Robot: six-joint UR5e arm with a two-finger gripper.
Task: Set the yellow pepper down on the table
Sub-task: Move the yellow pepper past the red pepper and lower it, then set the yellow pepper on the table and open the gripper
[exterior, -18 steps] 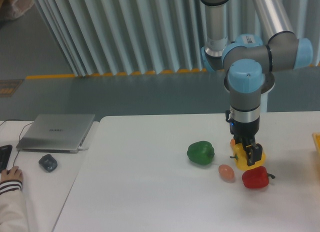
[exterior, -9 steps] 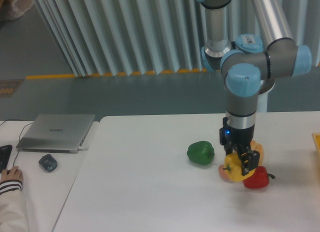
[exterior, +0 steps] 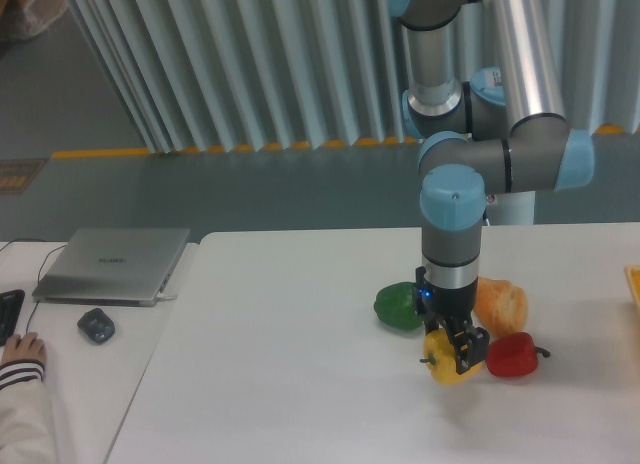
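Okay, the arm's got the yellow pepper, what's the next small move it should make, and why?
Probably carry it a little further toward the open table surface at the front left, then lower and release. The tool is shut on the yellow pepper, which is still held well above the table, so it needs to come down before the tool lets go.

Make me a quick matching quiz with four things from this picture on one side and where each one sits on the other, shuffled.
Things:
1. yellow pepper
2. green pepper
3. red pepper
4. laptop

Places:
A. closed, on the side desk at left
B. held in the tool
C. on the table, right of the tool
D. on the table, left of the arm, partly hidden by it

Pairs: 1-B, 2-D, 3-C, 4-A
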